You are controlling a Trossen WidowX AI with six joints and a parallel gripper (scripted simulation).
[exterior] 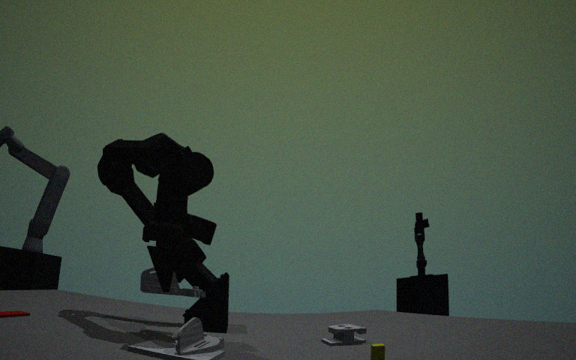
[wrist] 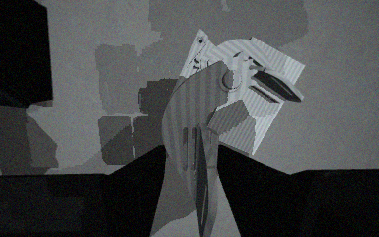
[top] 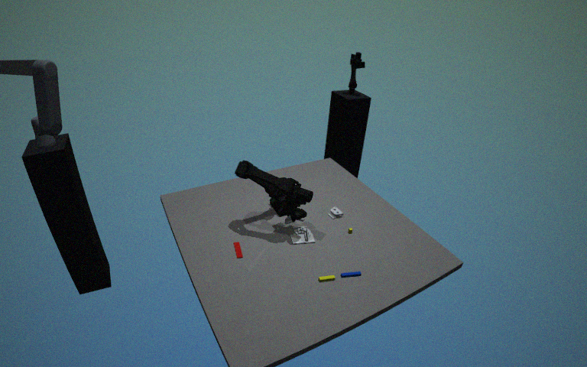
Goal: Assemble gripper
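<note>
Gripper (top: pixel 296 219) (exterior: pixel 173 285) (wrist: pixel 190 151) clamps one jaw piece (exterior: pixel 148 280) (wrist: pixel 185 104); its mate (top: pixel 306 234) (exterior: pixel 190 337) (wrist: pixel 276 85) looks seated on the gripper base (top: pixel 309 240) (exterior: pixel 148 349) (wrist: pixel 291 61). The housing plate (top: pixel 336 211) (exterior: pixel 347 328), at the base's two o'clock from above, awaits.

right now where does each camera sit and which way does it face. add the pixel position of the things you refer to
Top: high off to one side, looking obliquely down on the table (top: pixel 277 298); the whole black arm (top: pixel 259 173) (exterior: pixel 172 190) shows.
Exterior: low, near table height, looking across; arm in profile.
Wrist: on the hand, looking past its fingers, holding a jaw (exterior: pixel 152 282) (wrist: pixel 188 109), toward the base (top: pixel 309 240) (exterior: pixel 148 351) (wrist: pixel 286 61).
Top and exterior share the housing plate (top: pixel 336 211) (exterior: pixel 346 328).
</note>
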